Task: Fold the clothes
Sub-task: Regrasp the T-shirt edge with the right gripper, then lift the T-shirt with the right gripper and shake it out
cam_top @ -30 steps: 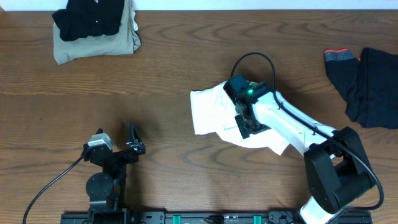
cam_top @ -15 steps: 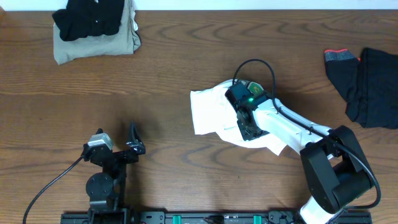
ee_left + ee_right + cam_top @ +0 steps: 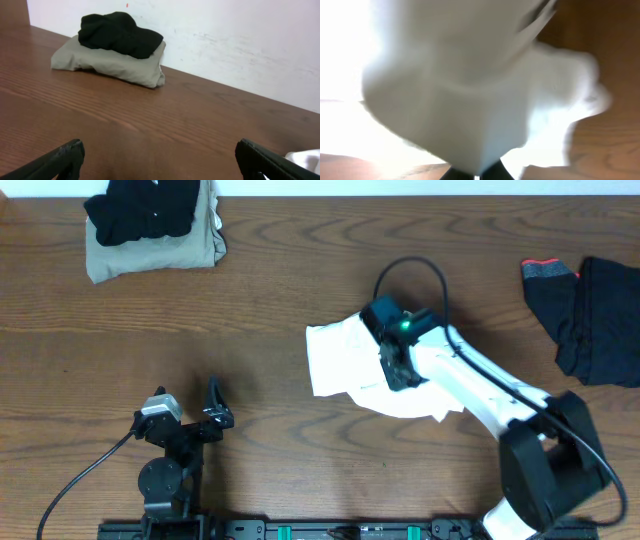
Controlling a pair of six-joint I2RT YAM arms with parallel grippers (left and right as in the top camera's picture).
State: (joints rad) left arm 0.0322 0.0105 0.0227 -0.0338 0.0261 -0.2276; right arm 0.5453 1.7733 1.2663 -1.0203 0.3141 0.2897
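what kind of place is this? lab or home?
Probably a lab test bench: bare wood-grain table against a plain white wall, a black left arm and white right arm at its edge, a crumpled white shirt laid out.

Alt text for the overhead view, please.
The right gripper is shut on a crumpled white shirt mid-table. The left gripper rests open near the front edge. A black garment lies on a folded khaki garment at top left; dark clothes lie at the right edge.

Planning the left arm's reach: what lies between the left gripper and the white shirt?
Only bare wooden table, from the left gripper to the white shirt; the overhead view shows it.
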